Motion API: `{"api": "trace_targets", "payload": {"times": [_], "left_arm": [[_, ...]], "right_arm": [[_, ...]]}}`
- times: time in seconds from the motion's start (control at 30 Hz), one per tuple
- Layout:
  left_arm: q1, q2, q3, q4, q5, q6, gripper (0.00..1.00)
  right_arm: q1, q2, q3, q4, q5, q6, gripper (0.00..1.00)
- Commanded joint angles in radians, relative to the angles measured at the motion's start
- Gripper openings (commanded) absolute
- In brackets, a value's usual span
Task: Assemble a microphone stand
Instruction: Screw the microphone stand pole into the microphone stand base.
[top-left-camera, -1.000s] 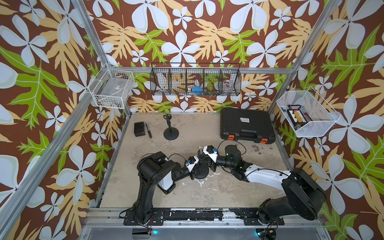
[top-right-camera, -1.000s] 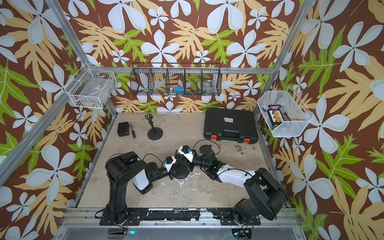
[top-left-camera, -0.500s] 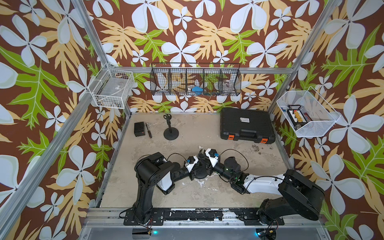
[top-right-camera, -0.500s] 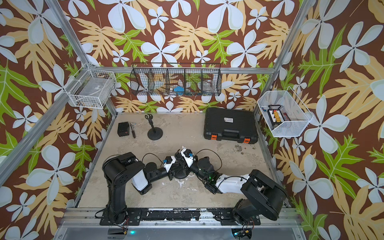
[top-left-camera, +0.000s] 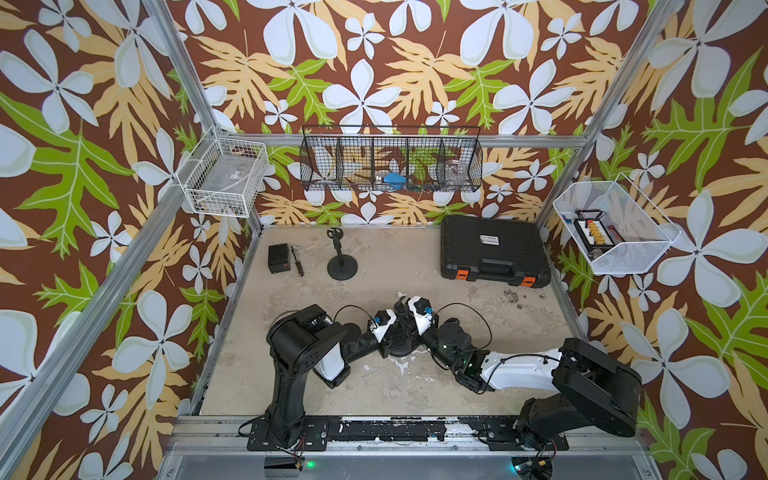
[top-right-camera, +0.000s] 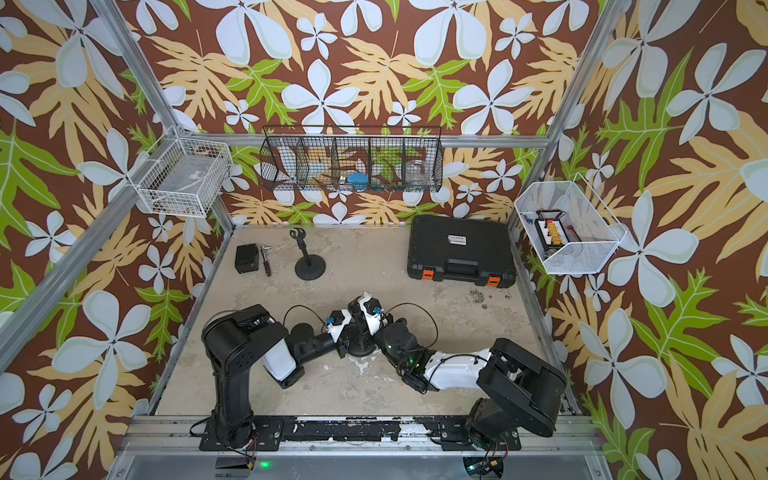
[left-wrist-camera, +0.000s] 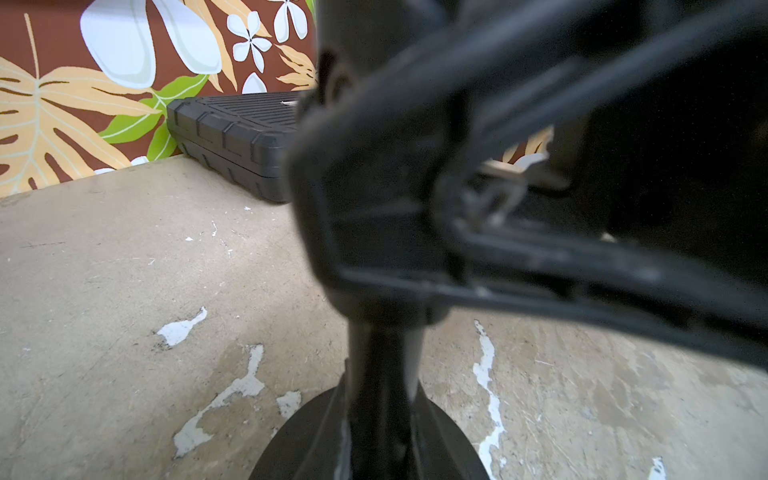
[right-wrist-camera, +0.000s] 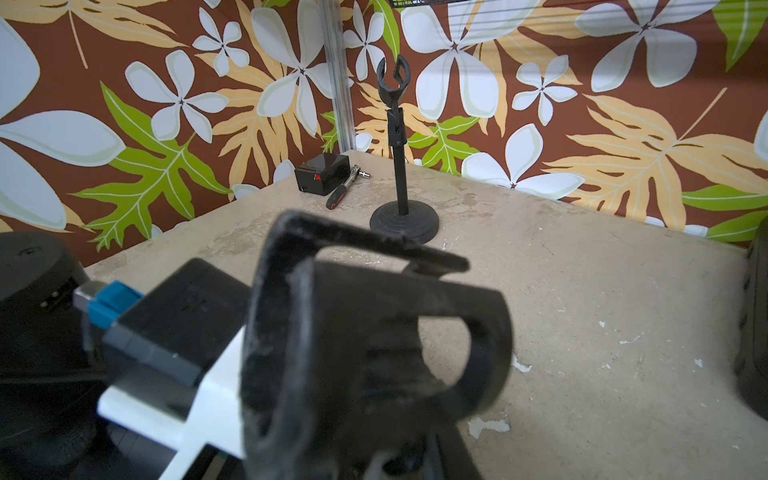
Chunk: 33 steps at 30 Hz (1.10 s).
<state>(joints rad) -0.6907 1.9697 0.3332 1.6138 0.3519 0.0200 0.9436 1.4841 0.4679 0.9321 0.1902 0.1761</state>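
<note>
A black microphone stand stands mid-table with its round base (top-left-camera: 401, 351) (top-right-camera: 361, 351) under both grippers. My left gripper (top-left-camera: 392, 332) (left-wrist-camera: 384, 432) is shut on the stand's pole (left-wrist-camera: 384, 353), just above the base (left-wrist-camera: 299, 453). My right gripper (top-left-camera: 405, 313) reaches in from the right at the black clip (right-wrist-camera: 374, 332) on top of the pole. That clip fills the right wrist view, blurred, and hides the jaws. The clip (left-wrist-camera: 365, 187) also shows above the pole in the left wrist view.
Another whole microphone stand (top-left-camera: 342, 266) (right-wrist-camera: 403, 216) stands at the back left, beside a small black box (top-left-camera: 278, 257) and a hand tool (top-left-camera: 298, 266). A black case (top-left-camera: 492, 251) lies at the back right. Wire baskets (top-left-camera: 390, 164) hang on the walls.
The right arm's forearm has swung down toward the front while its gripper stayed at the clip. The left jaws have closed tighter on the pole.
</note>
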Motion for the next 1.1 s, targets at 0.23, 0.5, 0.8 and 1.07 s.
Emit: {"api": "trace_targets", "payload": {"times": [0.23,0.5,0.8,1.07], "left_arm": [[-0.003,0.043,-0.002,0.258,0.050,-0.015,0.11],[-0.003,0.059,-0.005,0.258,0.053,-0.015,0.10],[-0.003,0.051,-0.003,0.258,0.065,-0.018,0.10],[-0.003,0.047,0.000,0.258,0.069,-0.025,0.14]], "right_arm": [[-0.152,-0.150,-0.046,-0.186,-0.409,-0.125,0.70],[-0.272,-0.187,-0.029,-0.254,-0.689,-0.264,0.49],[-0.278,-0.084,0.117,-0.351,-0.738,-0.328,0.39],[-0.277,-0.039,0.139,-0.314,-0.747,-0.294,0.00]]}}
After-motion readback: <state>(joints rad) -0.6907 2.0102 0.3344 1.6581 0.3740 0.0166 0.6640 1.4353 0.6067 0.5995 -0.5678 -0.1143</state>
